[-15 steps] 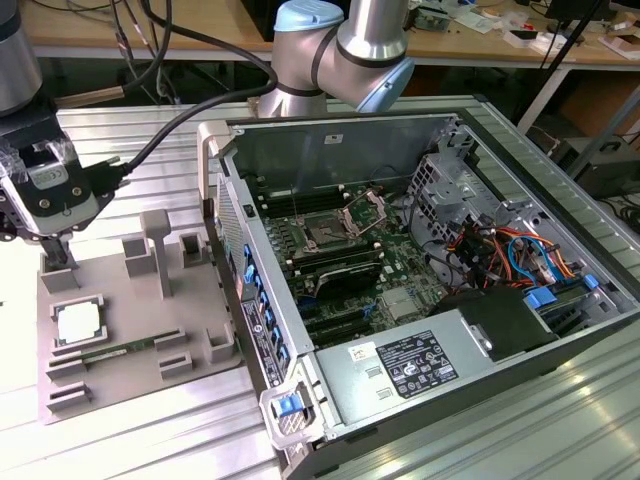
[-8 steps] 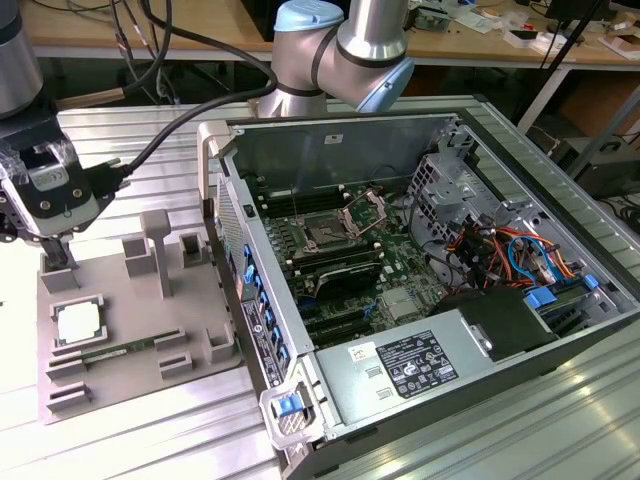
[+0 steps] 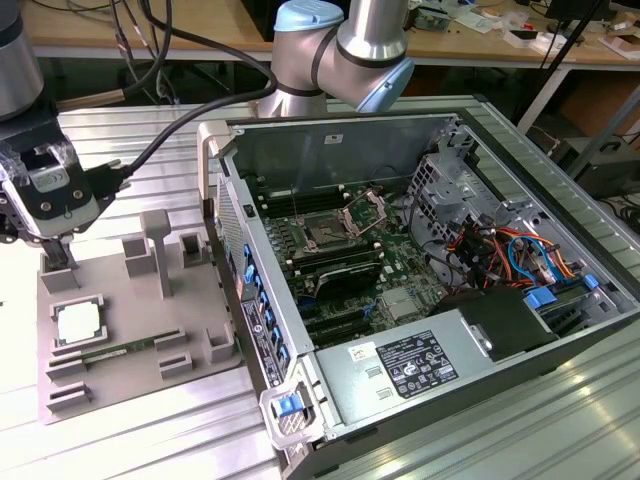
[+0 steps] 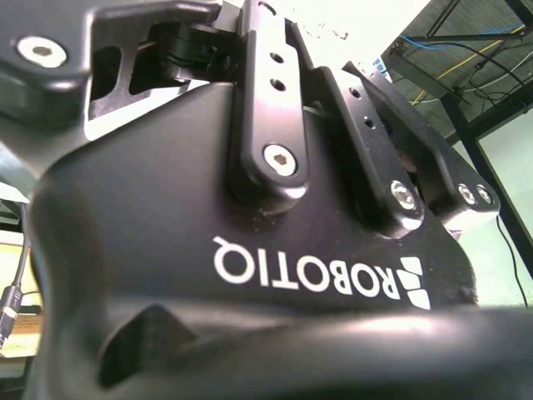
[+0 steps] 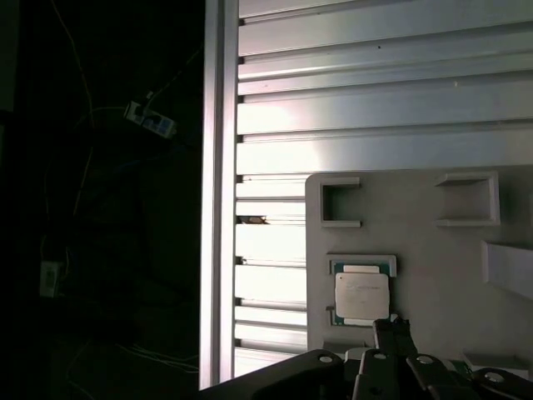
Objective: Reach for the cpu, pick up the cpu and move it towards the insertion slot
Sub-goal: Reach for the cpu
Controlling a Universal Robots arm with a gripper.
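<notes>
A ribbed aluminium table [image 3: 150, 430] carries the whole set-up. On the exterior view's right stands an open computer case [image 3: 330, 150] lying on its side, with a green motherboard [image 3: 370, 285] exposed inside and a grey power supply [image 3: 410, 365] along its near edge. The silver and blue arm [image 3: 345, 40] rises behind the case, and a black cable runs across to the exterior view's left. A grey fixture plate [image 3: 130, 300] lies flat on the table beside the case, on the exterior view's left, with raised blocks and recesses on its surface. The gripper [image 3: 57, 258] hangs over the far part of this plate, pointing down, near the cpu and not holding it. The gripper is together, with nothing in it. The insertion slot [image 3: 323, 236] is a dark square on the motherboard with its metal retention bracket hinged up beside it; it lies well apart from the gripper. A long green memory stick [image 3: 120, 352] rests in a channel of the plate, just beside the cpu's nest. The cpu [image 3: 78, 322] sits flat in a square nest of the plate, metal top up; in the first wrist view the cpu [image 5: 361, 296] lies on the fixture plate [image 5: 433, 250] close to the gripper's tip.
</notes>
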